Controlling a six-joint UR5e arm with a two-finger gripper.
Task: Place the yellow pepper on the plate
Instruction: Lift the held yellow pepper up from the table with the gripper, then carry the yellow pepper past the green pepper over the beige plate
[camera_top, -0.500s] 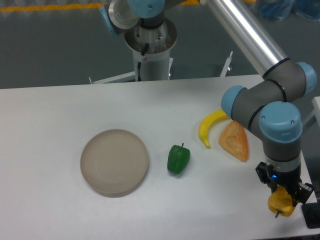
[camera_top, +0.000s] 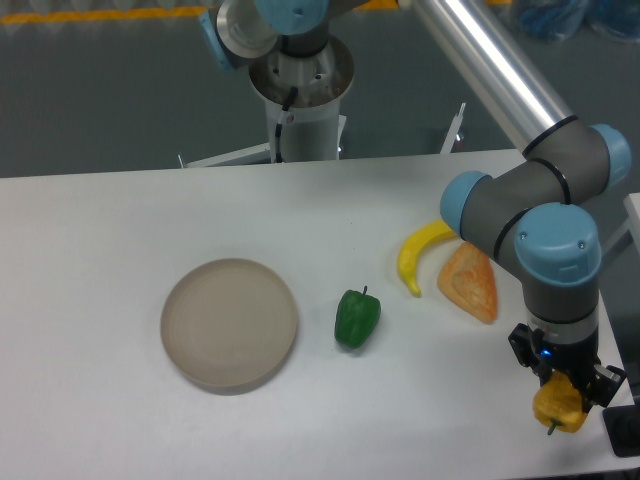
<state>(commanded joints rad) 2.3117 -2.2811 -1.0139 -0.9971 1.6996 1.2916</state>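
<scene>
My hand (camera_top: 562, 398) pinches the yellow pepper (camera_top: 558, 406) at the table's (camera_top: 120, 220) near right corner, unmoved since a moment ago; the plate (camera_top: 230, 322) lies far left, unfilled.

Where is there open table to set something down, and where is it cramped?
Bare table lies left of and behind the plate, and between plate and green pepper. Crowded on the right: banana, orange wedge, claw gripping the yellow pepper.
</scene>
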